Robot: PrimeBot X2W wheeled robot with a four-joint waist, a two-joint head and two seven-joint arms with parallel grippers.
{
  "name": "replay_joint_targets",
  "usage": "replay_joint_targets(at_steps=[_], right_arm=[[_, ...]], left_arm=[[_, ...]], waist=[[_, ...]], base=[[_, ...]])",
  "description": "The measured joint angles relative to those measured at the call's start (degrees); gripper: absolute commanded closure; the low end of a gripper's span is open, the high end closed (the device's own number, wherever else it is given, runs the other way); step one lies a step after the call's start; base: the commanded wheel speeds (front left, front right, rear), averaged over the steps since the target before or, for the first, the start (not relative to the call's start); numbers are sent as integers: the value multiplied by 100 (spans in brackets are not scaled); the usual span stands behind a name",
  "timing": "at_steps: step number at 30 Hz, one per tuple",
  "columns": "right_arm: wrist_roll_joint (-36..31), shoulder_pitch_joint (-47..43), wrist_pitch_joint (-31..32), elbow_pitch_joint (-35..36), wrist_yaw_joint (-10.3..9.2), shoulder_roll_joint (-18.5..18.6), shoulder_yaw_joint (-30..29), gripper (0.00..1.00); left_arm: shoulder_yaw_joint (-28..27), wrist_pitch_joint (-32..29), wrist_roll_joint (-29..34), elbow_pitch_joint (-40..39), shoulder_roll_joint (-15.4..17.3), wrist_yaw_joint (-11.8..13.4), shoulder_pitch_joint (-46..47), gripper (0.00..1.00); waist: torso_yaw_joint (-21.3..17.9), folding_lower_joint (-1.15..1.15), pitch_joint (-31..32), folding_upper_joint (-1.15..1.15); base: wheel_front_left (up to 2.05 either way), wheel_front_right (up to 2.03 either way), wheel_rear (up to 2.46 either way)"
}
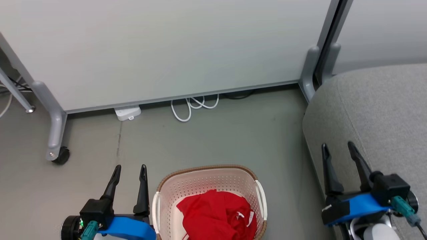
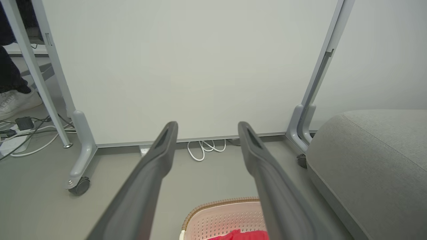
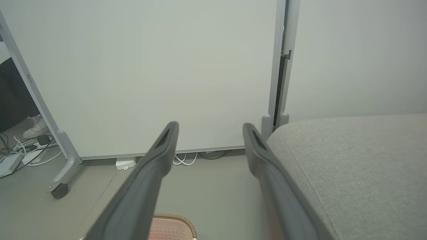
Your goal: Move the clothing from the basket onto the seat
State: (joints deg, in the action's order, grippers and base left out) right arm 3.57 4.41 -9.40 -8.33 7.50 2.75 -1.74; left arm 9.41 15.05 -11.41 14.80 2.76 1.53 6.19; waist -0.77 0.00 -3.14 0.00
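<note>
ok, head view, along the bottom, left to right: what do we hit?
left gripper, open → basket with the red clothing inside → right gripper, open

Head looks down; wrists low, facing partition (image 2: 186, 66); all apparently share basket (image 1: 200, 183).

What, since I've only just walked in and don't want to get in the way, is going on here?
A two-armed robot faces a basket on the floor with red clothing bunched inside. Its left gripper hovers open beside the basket, its right gripper open over the edge of the grey sofa; neither holds anything. No clothing is on the visible part of the sofa.
</note>
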Motion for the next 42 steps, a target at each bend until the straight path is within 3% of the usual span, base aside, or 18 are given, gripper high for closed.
replay_joint_targets(at_steps=[16, 25, 42], right_arm=[[130, 1536, -325, 361, 0, 8, 470, 0], [587, 2017, -522, 210, 0, 10, 832, 0], [1328, 2388, -559, 344, 0, 11, 1250, 0]], left_arm=[[245, -152, 167, 1655, 175, -383, 1517, 0], [557, -528, 360, 2786, 522, -673, 2493, 0], [380, -1305, 52, 4173, 598, -420, 3094, 0]], waist=[[-679, 1, -1811, 0], [-1265, 2, -2940, 0], [-2307, 1, -4063, 0]], base=[[0, 0, 0], [0, 0, 0], [0, 0, 0]])
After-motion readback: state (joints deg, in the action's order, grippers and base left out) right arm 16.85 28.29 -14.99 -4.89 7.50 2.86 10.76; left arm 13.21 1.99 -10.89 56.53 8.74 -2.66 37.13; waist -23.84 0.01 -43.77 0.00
